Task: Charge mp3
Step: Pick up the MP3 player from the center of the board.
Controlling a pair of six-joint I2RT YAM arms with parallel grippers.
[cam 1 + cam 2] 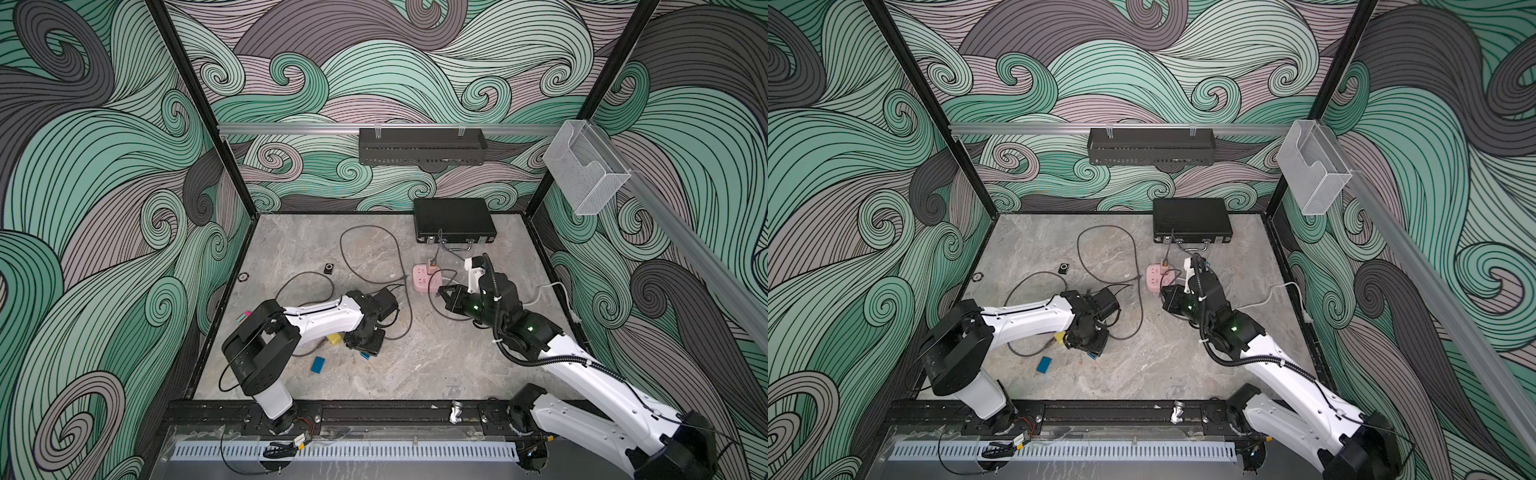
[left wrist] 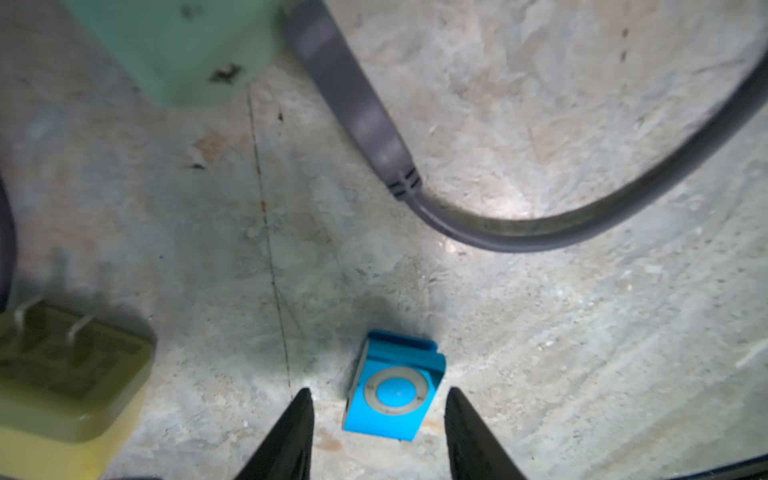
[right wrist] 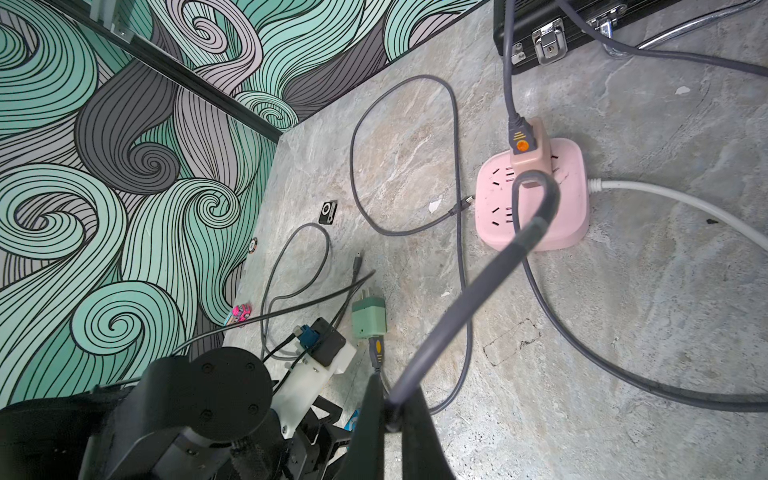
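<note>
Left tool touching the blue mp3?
Apart. Left wrist view: the blue mp3 lies between the open fingers of the left tool, bare table showing on both sides.

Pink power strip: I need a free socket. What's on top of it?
One beige adapter, a grey USB plug in it, is plugged into the pink power strip. Several sockets show empty. The grey cable pinched in the right gripper crosses in front, hiding part of it.
</note>
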